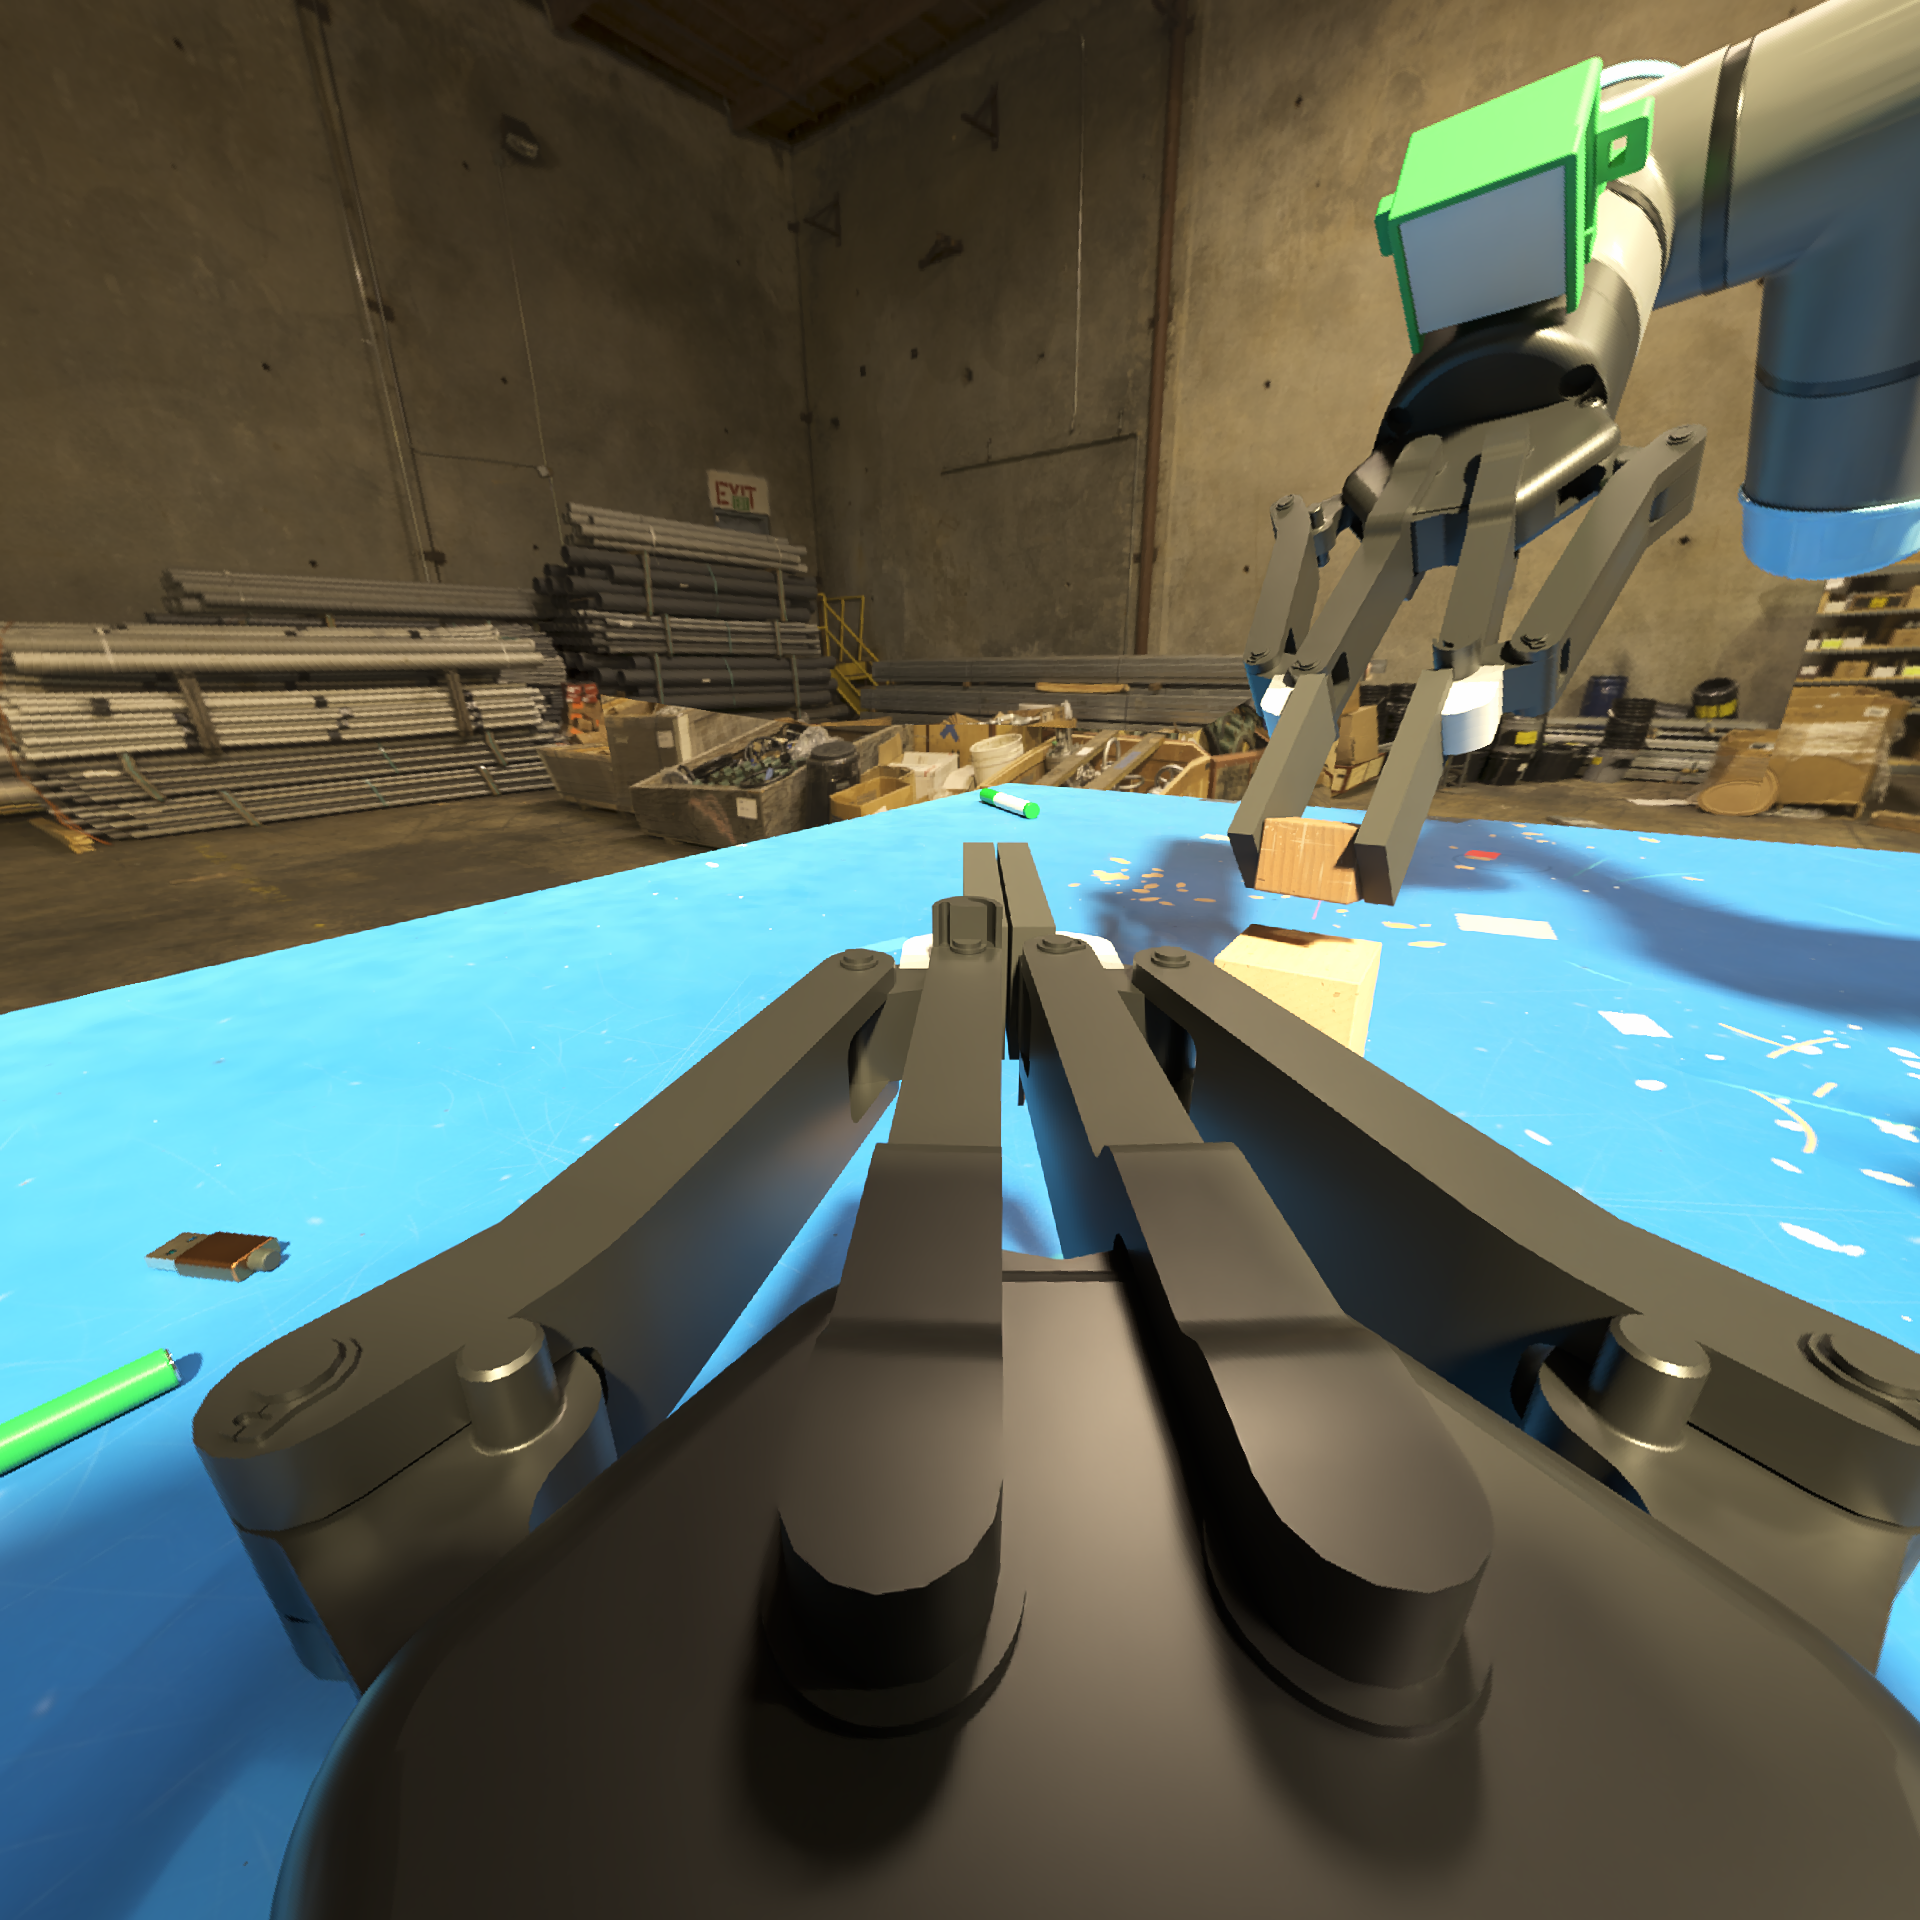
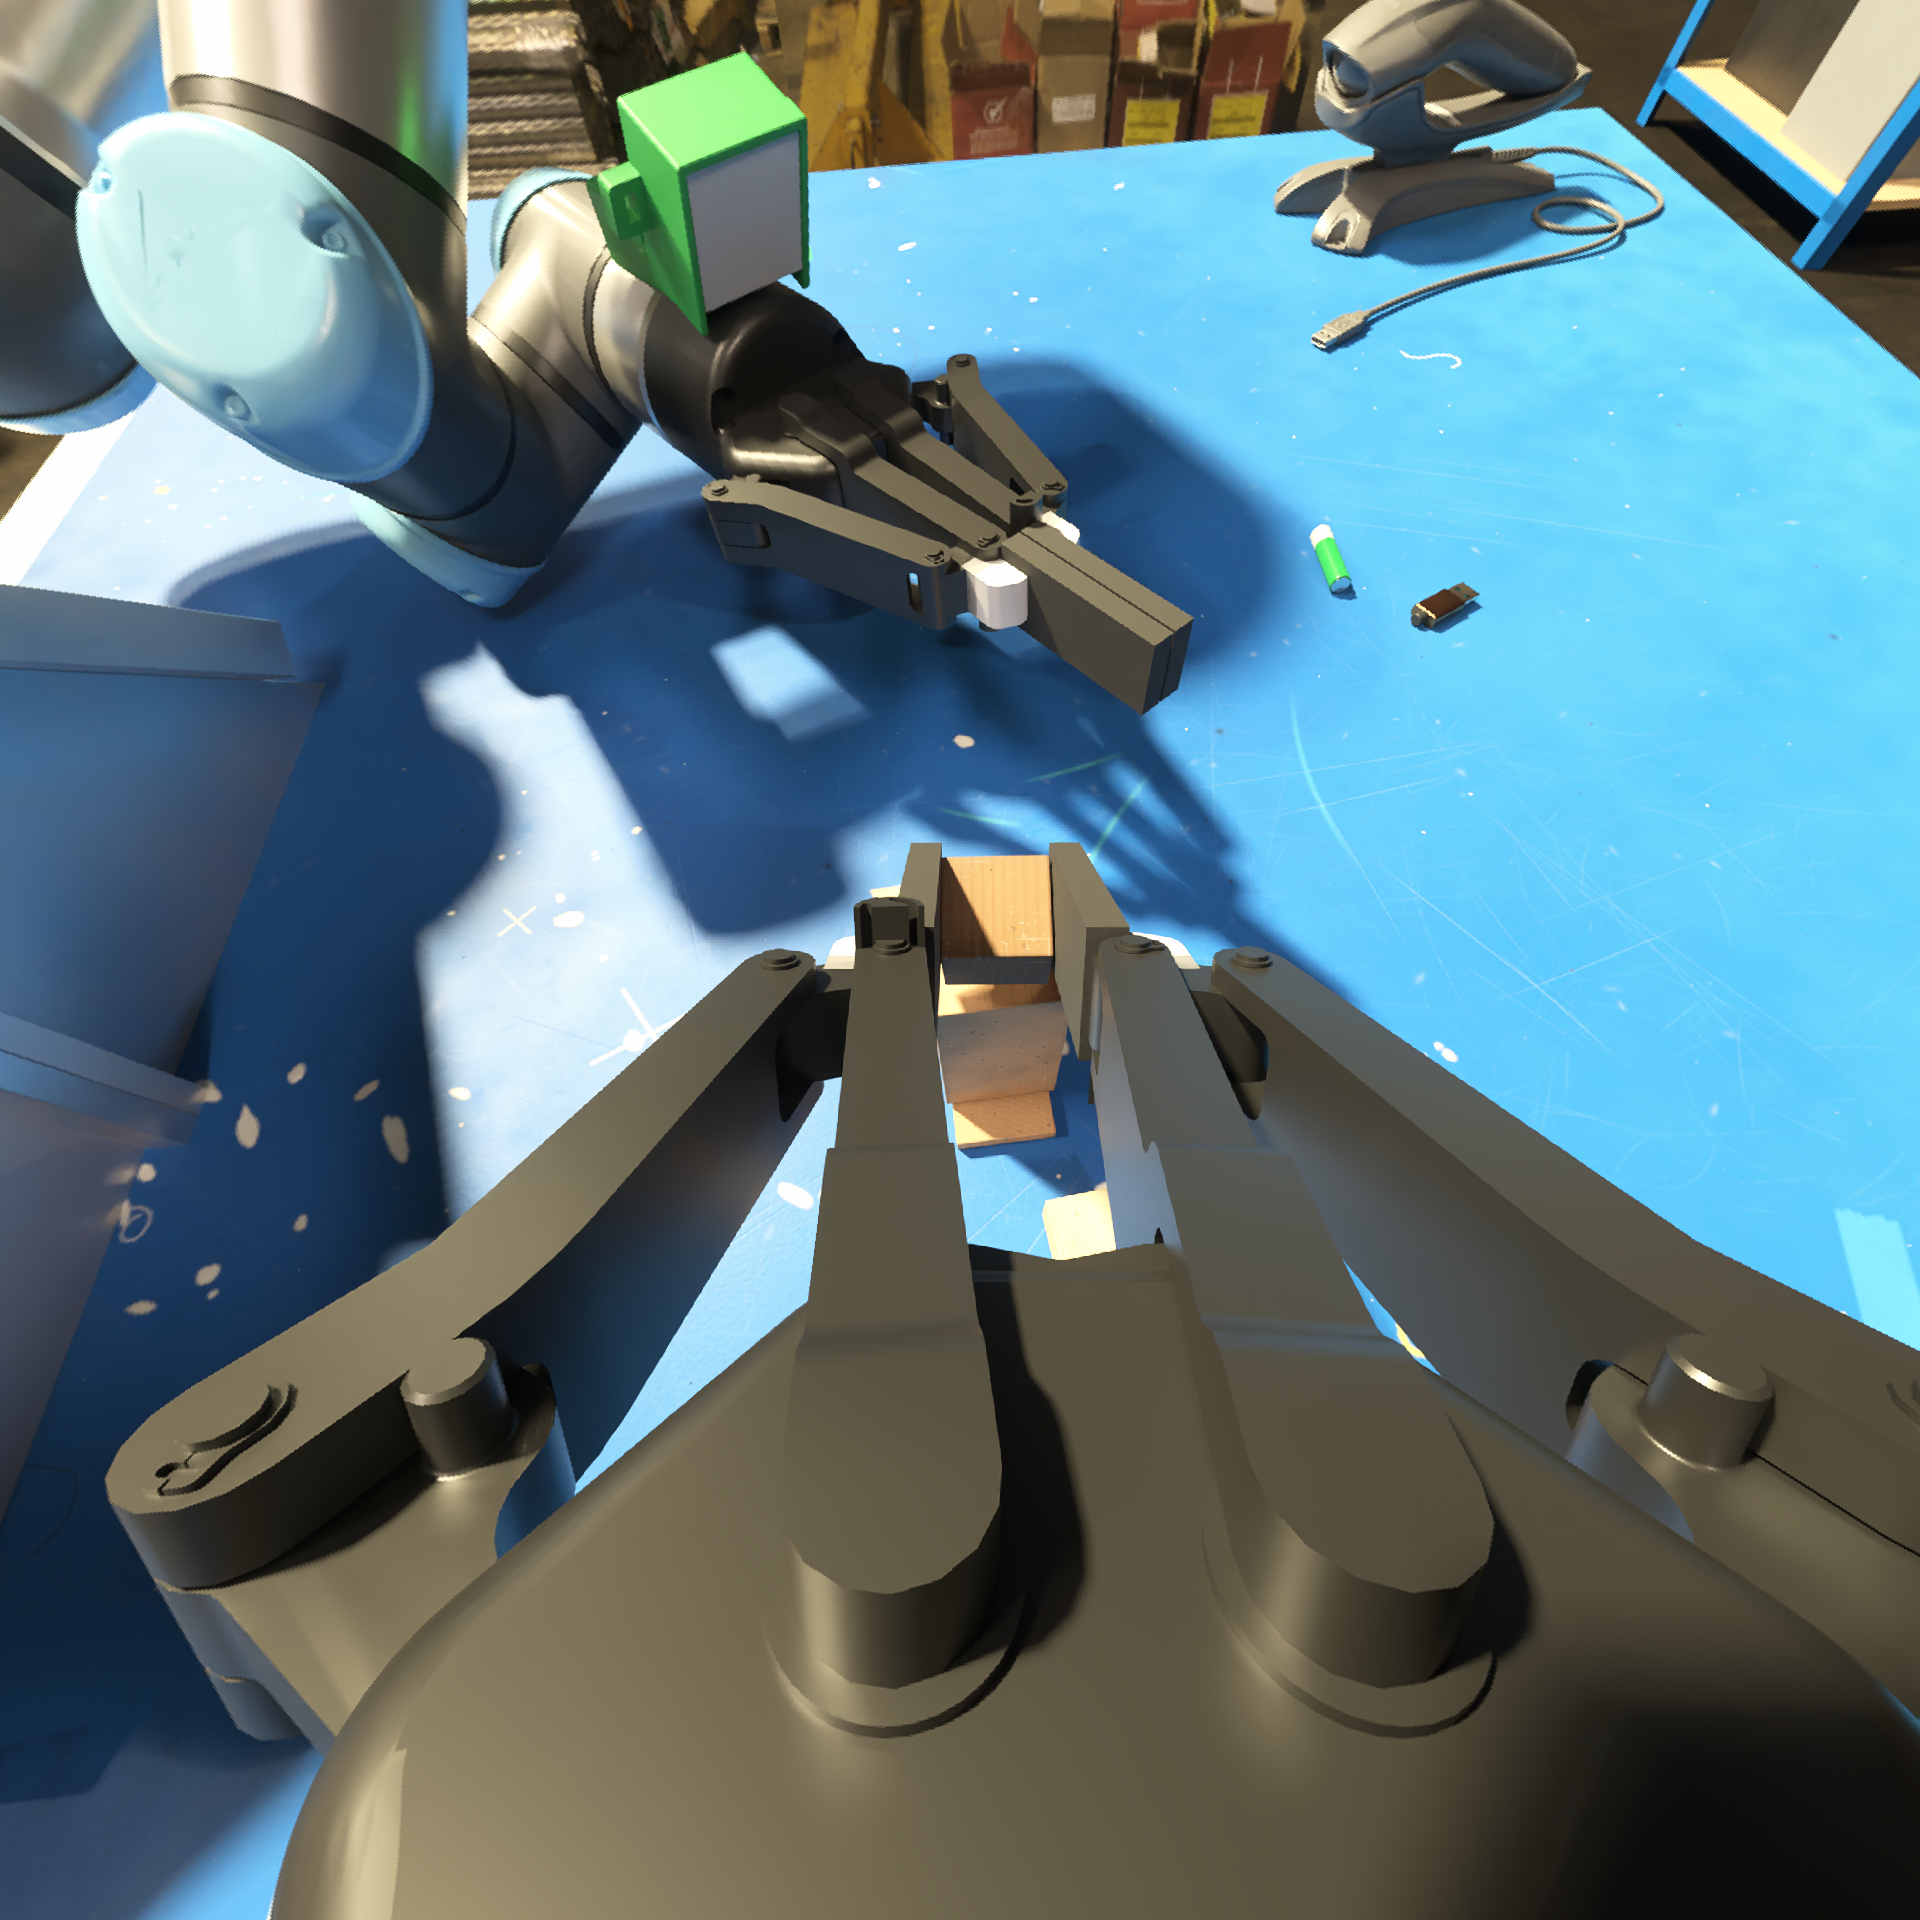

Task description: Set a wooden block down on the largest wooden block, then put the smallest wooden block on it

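Note:
My right gripper [image 2: 995, 883] is shut on a brown wooden block [image 2: 997, 909] and holds it in the air. In the left wrist view the same gripper [image 1: 1311, 864] hangs with the block [image 1: 1299, 857] just above a larger pale wooden block [image 1: 1314, 987] on the blue table, with a gap between them. The pale block [image 2: 1003, 1049] also shows under the held one, with a tan wooden piece [image 2: 1003, 1124] at its foot. A small pale block [image 2: 1075, 1226] lies nearer, partly hidden by my finger. My left gripper [image 1: 997, 868] is shut and empty, low over the table [image 2: 1158, 665].
A green-and-white marker [image 1: 1010, 802] and a brown USB stick [image 1: 213, 1254] lie on the blue table [image 1: 520, 1039]; a green rod [image 1: 83, 1408] is at the left edge. A grey barcode scanner with cable [image 2: 1444, 114] stands at the far corner. A grey box [image 2: 125, 831] sits at the left.

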You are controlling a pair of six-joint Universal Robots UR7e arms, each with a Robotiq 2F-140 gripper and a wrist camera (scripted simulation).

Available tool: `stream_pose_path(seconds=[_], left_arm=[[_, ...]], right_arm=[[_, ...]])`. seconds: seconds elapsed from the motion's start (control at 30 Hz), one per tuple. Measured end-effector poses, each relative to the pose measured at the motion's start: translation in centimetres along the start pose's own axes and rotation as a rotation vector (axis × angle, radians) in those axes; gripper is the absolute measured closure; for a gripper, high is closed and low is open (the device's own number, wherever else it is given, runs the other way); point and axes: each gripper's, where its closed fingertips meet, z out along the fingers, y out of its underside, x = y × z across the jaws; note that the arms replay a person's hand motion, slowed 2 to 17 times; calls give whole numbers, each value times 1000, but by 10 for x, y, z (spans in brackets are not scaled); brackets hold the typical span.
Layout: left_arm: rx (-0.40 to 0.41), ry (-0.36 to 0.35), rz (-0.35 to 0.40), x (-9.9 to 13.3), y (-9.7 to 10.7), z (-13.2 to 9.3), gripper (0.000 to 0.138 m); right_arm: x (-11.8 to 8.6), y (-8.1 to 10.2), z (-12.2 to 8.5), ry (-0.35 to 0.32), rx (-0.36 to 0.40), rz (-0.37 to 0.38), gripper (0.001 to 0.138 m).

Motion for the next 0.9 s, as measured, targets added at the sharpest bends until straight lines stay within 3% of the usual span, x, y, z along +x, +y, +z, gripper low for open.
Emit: stream_pose_path(seconds=[0.9], left_arm=[[1,0,3,1,0,0,138]], right_arm=[[1,4,7,27,-34,-18,112]])
